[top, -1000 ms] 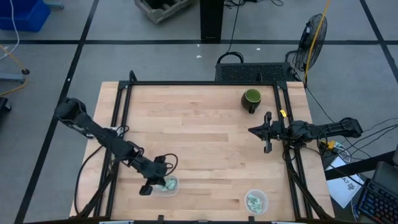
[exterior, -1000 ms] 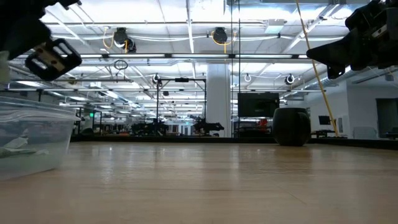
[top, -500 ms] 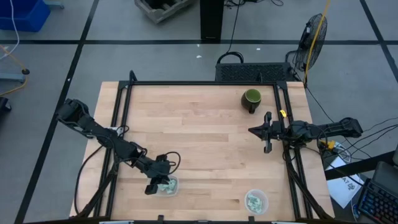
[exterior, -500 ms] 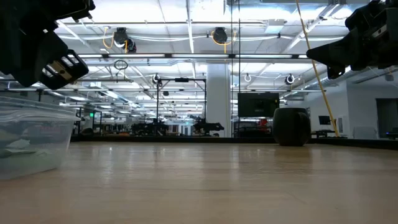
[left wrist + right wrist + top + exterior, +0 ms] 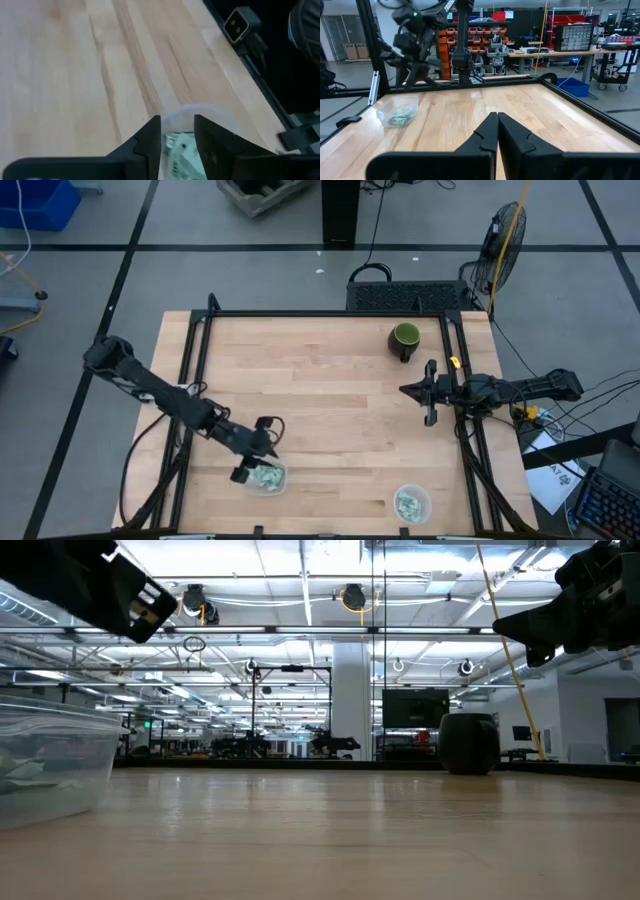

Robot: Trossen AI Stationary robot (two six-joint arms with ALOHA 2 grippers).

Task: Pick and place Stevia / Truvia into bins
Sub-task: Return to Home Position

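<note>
The rounded-rectangular clear bin (image 5: pixel 266 477) stands near the table's front edge and holds pale green and white Stevia sachets (image 5: pixel 180 150). It also shows in the low view (image 5: pixel 50 765) and the right wrist view (image 5: pixel 397 111). My left gripper (image 5: pixel 248 464) hangs open and empty just above that bin's left side (image 5: pixel 177 137); the low view shows it raised (image 5: pixel 135 600). The round clear bin (image 5: pixel 411 502) at the front right also holds sachets. My right gripper (image 5: pixel 425 392) is shut and empty (image 5: pixel 497 125), raised near the right rail.
A dark green mug (image 5: pixel 404 338) stands at the far right of the table and shows in the low view (image 5: pixel 468 743). Black frame rails (image 5: pixel 190 360) run along the table's left, right and far sides. Bare wood lies between the two arms.
My left gripper has gone up from the rounded-rectangular bin and a little toward the far edge. The bin has stayed in place, but its sachets have shifted.
</note>
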